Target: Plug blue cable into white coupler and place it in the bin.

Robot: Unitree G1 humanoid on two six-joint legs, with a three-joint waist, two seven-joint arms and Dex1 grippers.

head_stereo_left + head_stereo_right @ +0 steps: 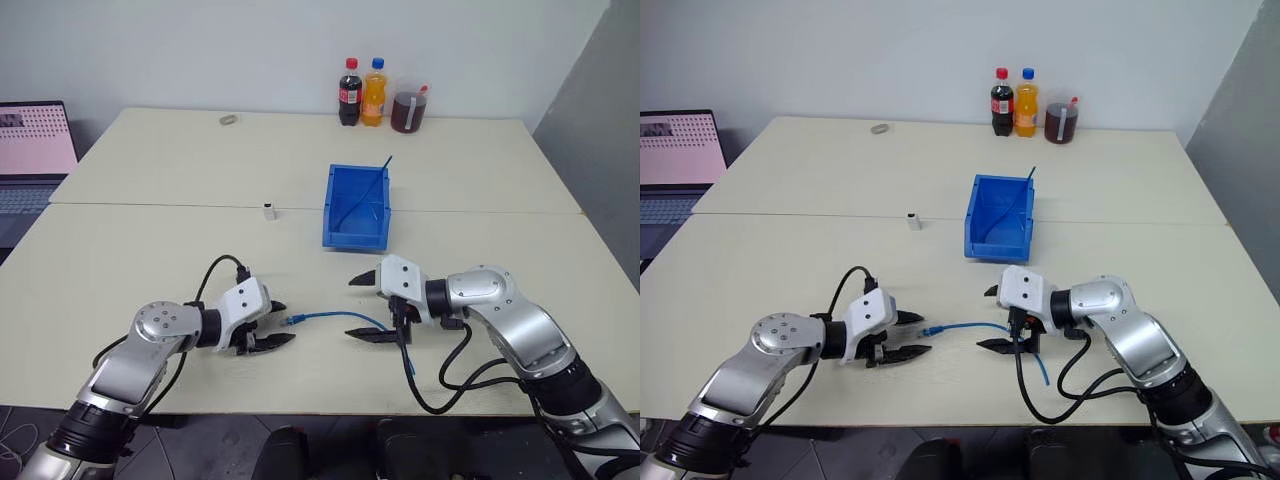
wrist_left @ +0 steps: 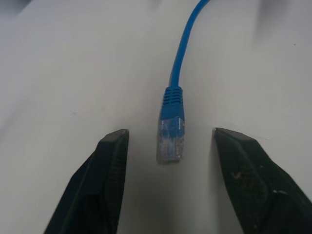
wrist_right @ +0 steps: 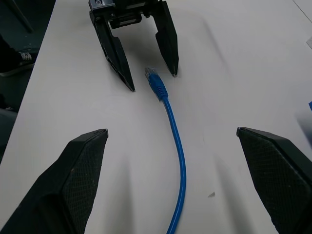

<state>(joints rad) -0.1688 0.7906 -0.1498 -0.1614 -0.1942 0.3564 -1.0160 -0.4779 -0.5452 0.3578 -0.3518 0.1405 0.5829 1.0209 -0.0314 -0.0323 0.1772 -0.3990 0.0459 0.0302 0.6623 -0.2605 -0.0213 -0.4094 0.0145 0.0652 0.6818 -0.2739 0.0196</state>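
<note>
Your left hand (image 1: 282, 323) sits low over the tabletop (image 1: 150, 270) with its fingers (image 2: 105, 180) spread partway and holding nothing; the clear plug of the blue cable (image 2: 171, 131) lies on the surface just ahead of them, in line with the gap and touching neither finger. From there the cable runs flat toward your right hand (image 1: 360, 307), whose fingers stand wide apart, side by side, empty, with the cable passing under them. Beyond your right hand stands the bin (image 1: 357, 208), a darker blue cable draped over its far rim. The white coupler (image 1: 269, 210) stands alone beyond your left hand, well apart from it. At the far edge stand two drink bottles (image 1: 349, 92) and a jug of dark drink; no label can be read.
</note>
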